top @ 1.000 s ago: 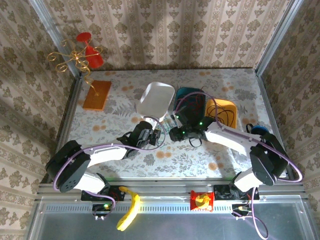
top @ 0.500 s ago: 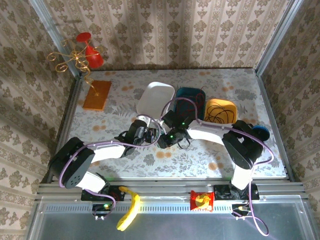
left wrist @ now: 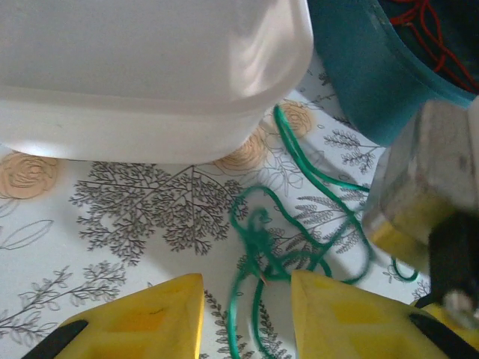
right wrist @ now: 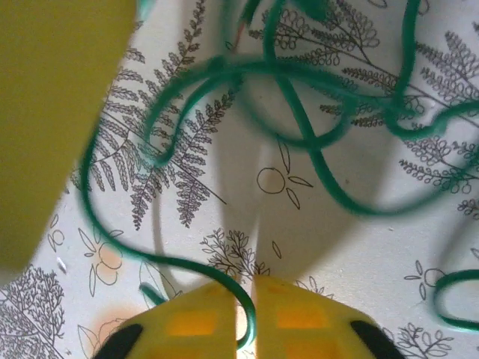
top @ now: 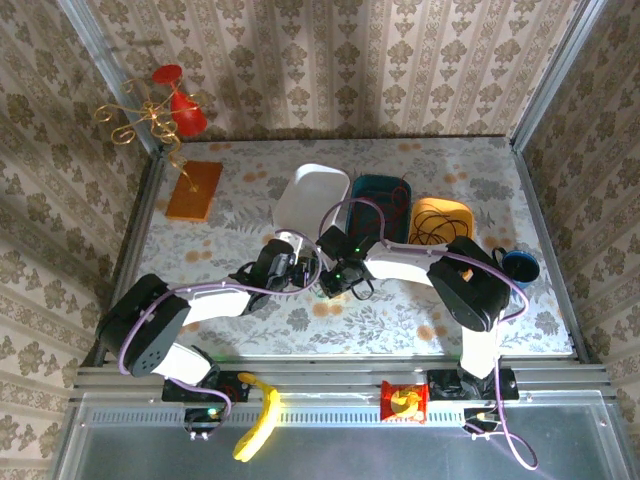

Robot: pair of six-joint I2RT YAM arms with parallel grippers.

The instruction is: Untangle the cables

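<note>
**Green cable left to sort**

The left tool (left wrist: 245, 283) stands released, its jaws either side of a strand of the green cable (left wrist: 310, 176). That cable lies knotted on the worktop (left wrist: 112, 224), just near of the white tray (left wrist: 150, 75). The right tool (right wrist: 245, 292) is clenched on another green strand. Further right, the red cable (left wrist: 419, 22) sits in the teal tray (left wrist: 359, 82) and the black cable (top: 437, 232) in the yellow tray (top: 462, 212). Two look sorted, one remains.

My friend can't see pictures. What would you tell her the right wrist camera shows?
The right gripper, at the bottom, has its two yellow fingers shut on a strand of green cable. The cable loops loosely over a white table printed with leaves, and a blurry yellow block sits in the top left corner.
</note>
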